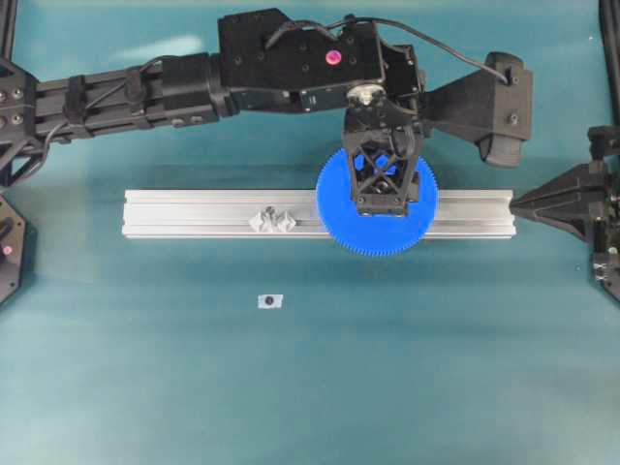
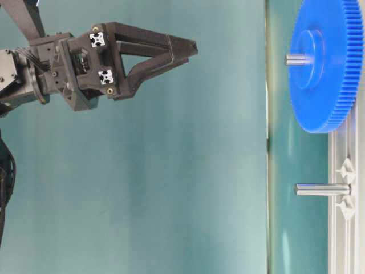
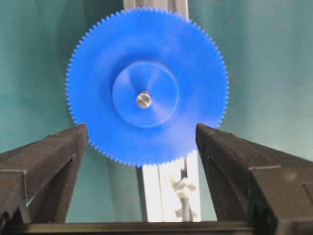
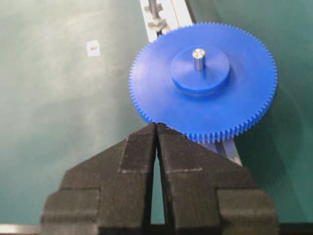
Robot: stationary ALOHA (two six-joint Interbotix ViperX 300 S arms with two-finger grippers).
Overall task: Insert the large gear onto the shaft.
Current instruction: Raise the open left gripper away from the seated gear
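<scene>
The large gear [image 1: 339, 228] [image 2: 325, 85] [image 3: 146, 54] [image 4: 161, 98] lies flat on the rail's right part, and a metal pin [image 3: 143, 100] [image 4: 198, 58] [image 2: 296, 59] sticks up through its hub. Farther left on the rail the shaft [image 1: 274, 219] [image 2: 319, 189] [image 3: 185, 196], flanked by two clear lugs, stands bare. My left gripper [image 1: 380, 179] [image 2: 193, 48] [image 3: 142, 129] hangs well above the gear, pointing down, open and holding nothing. At the rail's right end my right gripper [image 1: 518, 203] [image 4: 156, 126] is shut on nothing, its tips well clear of the gear's rim.
The aluminium rail [image 1: 194, 208] runs left to right across the teal table. A small flat white square with a dark centre [image 1: 270, 300] [image 4: 93, 47] lies on the table in front of the rail. The left arm stretches across the back.
</scene>
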